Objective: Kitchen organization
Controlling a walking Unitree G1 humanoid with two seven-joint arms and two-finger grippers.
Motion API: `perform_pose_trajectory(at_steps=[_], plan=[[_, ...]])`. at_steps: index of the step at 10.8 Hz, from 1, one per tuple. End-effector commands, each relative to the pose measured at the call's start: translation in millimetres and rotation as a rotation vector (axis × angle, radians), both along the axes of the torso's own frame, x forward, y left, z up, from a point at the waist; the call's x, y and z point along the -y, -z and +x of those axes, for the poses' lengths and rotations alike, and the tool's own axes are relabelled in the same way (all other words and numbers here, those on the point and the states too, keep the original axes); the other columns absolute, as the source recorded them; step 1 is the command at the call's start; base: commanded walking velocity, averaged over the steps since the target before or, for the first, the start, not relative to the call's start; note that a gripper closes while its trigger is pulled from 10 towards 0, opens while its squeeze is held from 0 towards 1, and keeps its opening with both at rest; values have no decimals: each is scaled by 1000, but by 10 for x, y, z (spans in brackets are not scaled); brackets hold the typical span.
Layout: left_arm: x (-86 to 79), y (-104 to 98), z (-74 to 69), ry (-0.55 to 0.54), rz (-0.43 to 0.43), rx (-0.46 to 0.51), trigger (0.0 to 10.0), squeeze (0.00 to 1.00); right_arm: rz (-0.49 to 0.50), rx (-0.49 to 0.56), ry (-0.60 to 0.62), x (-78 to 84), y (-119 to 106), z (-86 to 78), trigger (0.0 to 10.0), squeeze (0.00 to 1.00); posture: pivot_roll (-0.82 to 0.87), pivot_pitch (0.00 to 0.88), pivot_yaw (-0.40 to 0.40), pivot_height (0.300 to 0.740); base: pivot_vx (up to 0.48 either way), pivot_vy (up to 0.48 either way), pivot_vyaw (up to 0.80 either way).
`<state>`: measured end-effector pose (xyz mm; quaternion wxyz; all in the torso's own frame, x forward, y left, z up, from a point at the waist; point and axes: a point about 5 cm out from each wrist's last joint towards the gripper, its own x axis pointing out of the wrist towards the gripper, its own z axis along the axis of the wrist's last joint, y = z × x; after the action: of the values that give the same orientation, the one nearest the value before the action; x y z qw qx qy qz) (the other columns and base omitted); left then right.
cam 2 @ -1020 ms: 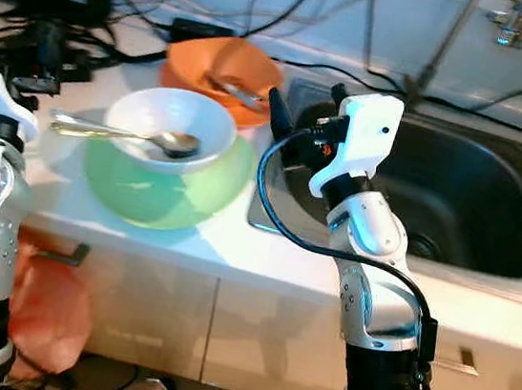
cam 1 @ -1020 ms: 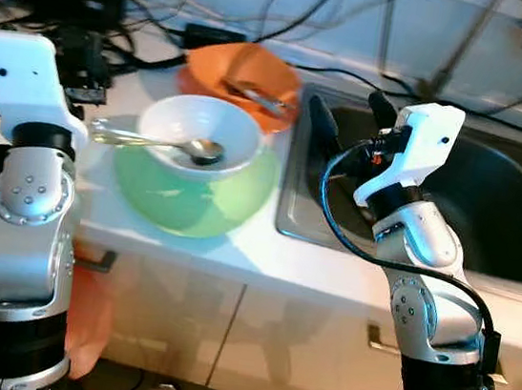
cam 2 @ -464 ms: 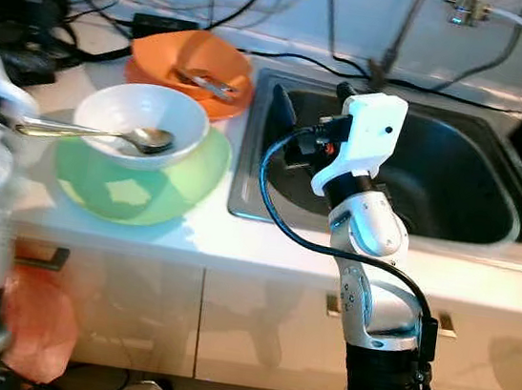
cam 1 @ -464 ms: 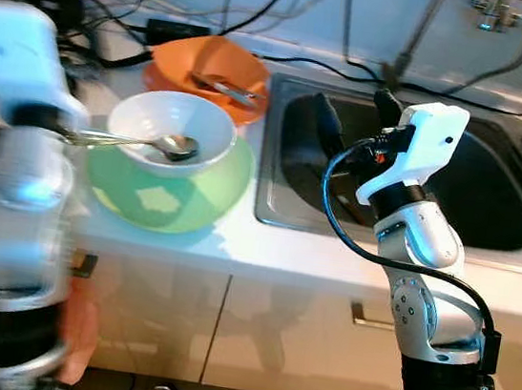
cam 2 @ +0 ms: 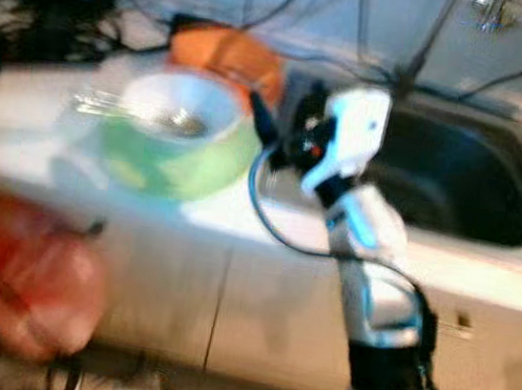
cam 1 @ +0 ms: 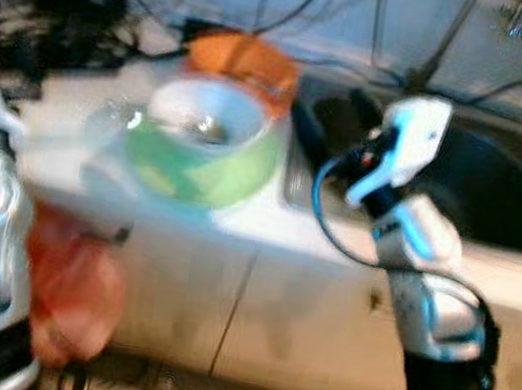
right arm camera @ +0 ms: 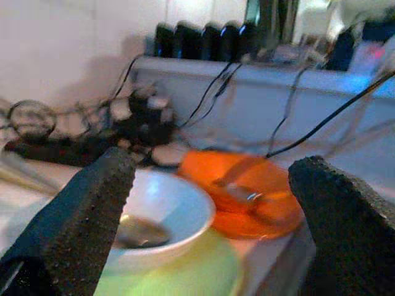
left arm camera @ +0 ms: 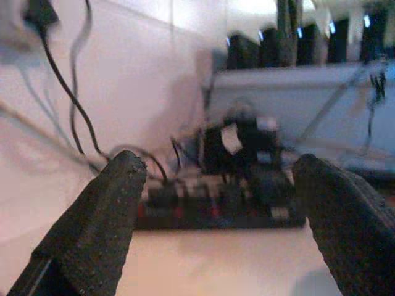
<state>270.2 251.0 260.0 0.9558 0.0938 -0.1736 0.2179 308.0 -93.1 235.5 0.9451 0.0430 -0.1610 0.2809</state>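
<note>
My head views are blurred. On the bench [cam 1: 236,235] left of the sink [cam 1: 493,187] I see a green plate [cam 1: 202,168] carrying a white bowl [right arm camera: 163,213] with a spoon [right arm camera: 139,231], an orange bowl [right arm camera: 247,191] behind. My right tool [right arm camera: 210,203] hovers spread before them; my left tool [left arm camera: 216,203] is spread too.

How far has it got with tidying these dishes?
Nothing looks put away yet. The white bowl with a spoon sits on the green plate, the orange bowl behind. Both grippers, left and right, are open, holding nothing. The sink waits alongside.
</note>
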Motion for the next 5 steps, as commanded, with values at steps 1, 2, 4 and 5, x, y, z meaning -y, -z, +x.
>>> perform_pose_trajectory(at_steps=[1,2,4,5], plan=[[152,60,58,83,13,-32,10000,0,2,18,20,46,-34,5,10000,0,141,71,-70,740,0,0,0],[324,101,126,190,7,-46,10000,0,7,26,49,53,-31,10,10000,0,131,64,-58,740,0,0,0],[440,94,183,253,4,-45,10000,0,13,38,95,97,-41,23,10000,0,122,60,-59,740,0,0,0],[495,117,214,286,-1,-54,10000,0,22,39,125,122,-48,41,10000,0,122,60,-59,740,0,0,0]])
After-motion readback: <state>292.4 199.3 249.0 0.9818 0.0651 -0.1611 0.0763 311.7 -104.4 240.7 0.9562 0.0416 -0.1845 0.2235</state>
